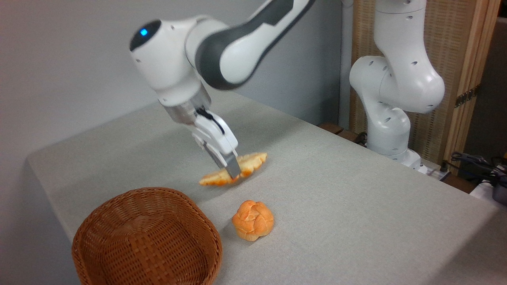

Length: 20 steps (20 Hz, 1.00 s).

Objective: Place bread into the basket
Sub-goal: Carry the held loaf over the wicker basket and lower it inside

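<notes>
The bread [253,161], a long flat pale golden loaf with ridges, sits at the middle of the table, slanting from lower left to upper right. My gripper [231,171] comes down on its middle from the upper left, shut on it; the near finger covers the loaf's centre and the far finger is hidden. Whether the loaf rests on the cloth or hangs just above it cannot be told. The basket [119,202], round reddish-brown wicker, stands at the front left with nothing visible inside, a short way in front of the loaf.
A small round orange knotted roll [252,225] lies right of the basket, in front of the loaf. The grey table [356,206] ends just left of the basket. The arm's white base [390,126] stands at the back right, with cables [475,162] beyond it.
</notes>
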### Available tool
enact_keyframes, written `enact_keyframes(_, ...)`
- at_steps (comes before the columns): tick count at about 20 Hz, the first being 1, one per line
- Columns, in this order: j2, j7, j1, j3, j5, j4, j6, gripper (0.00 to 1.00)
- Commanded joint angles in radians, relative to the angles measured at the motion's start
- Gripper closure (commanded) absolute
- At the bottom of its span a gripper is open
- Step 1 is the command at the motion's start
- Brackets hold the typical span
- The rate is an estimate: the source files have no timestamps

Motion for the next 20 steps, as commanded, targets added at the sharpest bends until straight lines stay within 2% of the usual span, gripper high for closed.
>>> enact_keyframes(1, 0.061, 0.007, 0.001, 0.009, -0.006, 0.208, -0.138, 0.94)
enact_keyframes(3, 0.07, 0.012, 0.002, 0.03, -0.004, 0.257, -0.138, 0.94)
enact_keyframes(5, 0.101, 0.068, 0.004, 0.062, -0.018, 0.347, -0.116, 0.87)
enact_keyframes(6, 0.122, 0.105, 0.004, 0.074, -0.018, 0.39, -0.089, 0.87)
enact_keyframes(7, 0.138, 0.127, 0.01, 0.079, -0.02, 0.417, -0.052, 0.87)
enact_keyframes(11, 0.203, 0.169, 0.01, 0.081, -0.026, 0.42, 0.225, 0.88)
enact_keyframes(13, 0.242, 0.212, 0.01, 0.078, -0.021, 0.42, 0.292, 0.86)
enact_keyframes(14, 0.256, 0.219, 0.01, 0.073, -0.015, 0.42, 0.303, 0.77)
enact_keyframes(15, 0.268, 0.219, 0.01, 0.07, -0.009, 0.42, 0.318, 0.64)
enact_keyframes(16, 0.277, 0.219, 0.01, 0.068, -0.01, 0.42, 0.345, 0.57)
enact_keyframes(17, 0.285, 0.217, 0.01, 0.068, -0.01, 0.42, 0.368, 0.4)
enact_keyframes(18, 0.288, 0.217, 0.01, 0.068, -0.009, 0.42, 0.376, 0.36)
enact_keyframes(20, 0.29, 0.213, 0.01, 0.068, -0.009, 0.42, 0.376, 0.16)
